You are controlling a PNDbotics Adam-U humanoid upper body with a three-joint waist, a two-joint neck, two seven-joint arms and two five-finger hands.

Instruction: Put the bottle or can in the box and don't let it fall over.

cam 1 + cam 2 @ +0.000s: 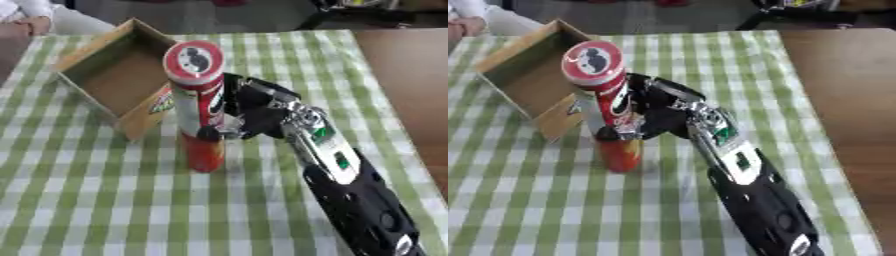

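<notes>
A tall red can (196, 107) with a red-and-white lid stands upright on the green checked tablecloth, just right of the box's near corner. My right hand (248, 110) reaches in from the lower right and is shut on the can at mid-height, fingers and thumb curled round it. The open wooden box (118, 75) lies at the upper left, its inside bare. The can's base looks to be on or just above the cloth; I cannot tell which. My left hand shows in neither view.
The cloth-covered table (105, 200) stretches to the front and left of the can. A bare brown tabletop (411, 90) lies to the right. A person's hand (35, 24) rests at the far left edge behind the box.
</notes>
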